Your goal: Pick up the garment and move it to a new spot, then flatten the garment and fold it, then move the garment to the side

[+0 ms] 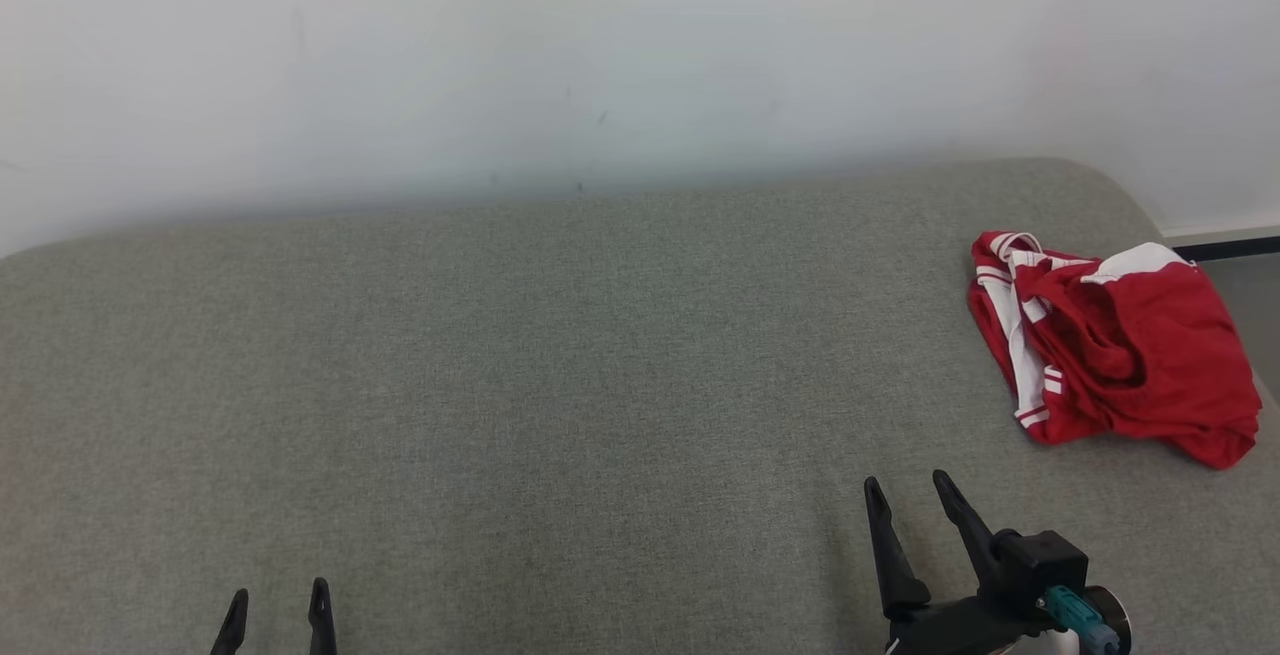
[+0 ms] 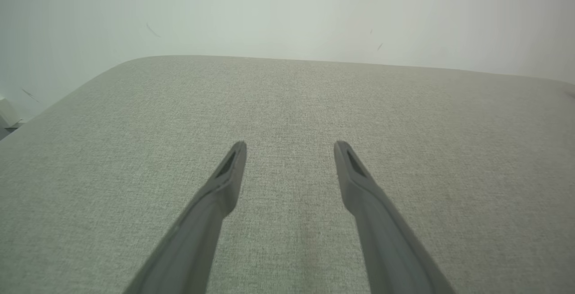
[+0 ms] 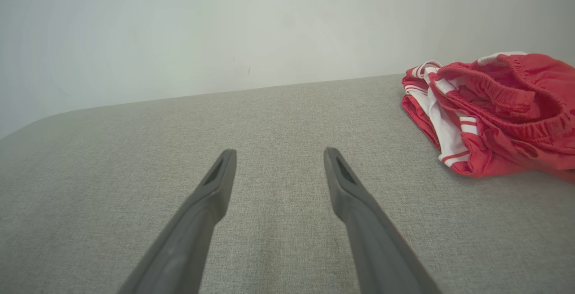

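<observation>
Crumpled red garment [image 1: 1110, 345] lies apart, ahead-right of the right end effector [image 1: 907, 480]; its fingers and the left end effector [image 1: 280, 590] stand spread, empty.

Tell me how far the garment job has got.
Done: nothing yet; the red shorts lie crumpled at the right end of the grey cushion. In hand: nothing; the left gripper and right gripper are clear of them, jaws open and empty. Left: pick up, move, flatten, fold, set aside.
</observation>
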Robot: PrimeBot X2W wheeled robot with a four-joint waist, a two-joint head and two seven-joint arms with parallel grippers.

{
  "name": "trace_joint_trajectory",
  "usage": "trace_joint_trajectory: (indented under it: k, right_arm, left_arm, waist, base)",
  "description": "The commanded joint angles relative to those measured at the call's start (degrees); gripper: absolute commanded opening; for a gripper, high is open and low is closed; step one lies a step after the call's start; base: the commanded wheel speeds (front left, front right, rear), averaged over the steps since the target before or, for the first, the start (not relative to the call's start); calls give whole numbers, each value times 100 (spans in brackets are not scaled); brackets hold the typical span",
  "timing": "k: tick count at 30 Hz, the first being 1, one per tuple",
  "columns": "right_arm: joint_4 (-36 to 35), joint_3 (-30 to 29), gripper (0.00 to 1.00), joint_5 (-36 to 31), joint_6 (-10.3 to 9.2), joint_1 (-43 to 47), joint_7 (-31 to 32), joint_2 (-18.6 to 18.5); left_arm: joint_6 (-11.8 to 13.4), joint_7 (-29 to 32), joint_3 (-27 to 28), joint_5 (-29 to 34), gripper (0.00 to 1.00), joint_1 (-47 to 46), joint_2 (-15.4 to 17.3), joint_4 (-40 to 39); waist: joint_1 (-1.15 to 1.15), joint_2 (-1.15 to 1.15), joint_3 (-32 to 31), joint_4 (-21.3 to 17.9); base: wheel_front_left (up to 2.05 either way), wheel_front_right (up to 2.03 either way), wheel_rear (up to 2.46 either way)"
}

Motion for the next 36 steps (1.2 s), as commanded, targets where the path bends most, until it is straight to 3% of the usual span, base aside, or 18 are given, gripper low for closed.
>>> trace_joint_trajectory:
  k: [1,35,36]
  right_arm:
    - [-5,27,100,-4,-17,46,0,4]
    - [8,120,100,88,-2,-31,1,0]
    - [106,130,0,118,0,92,2,2]
  left_arm:
    - [7,-15,8,31,100,27,-7,-2]
    - [25,-2,-69,-25,100,-22,1,-10]
    - [1,3,-60,-12,0,23,-24,83]
  waist:
    - [0,0,7,5]
    - [0,0,30,19]
    - [0,0,30,19]
  base:
    - [0,0,0]
    - [0,0,0]
    - [0,0,0]
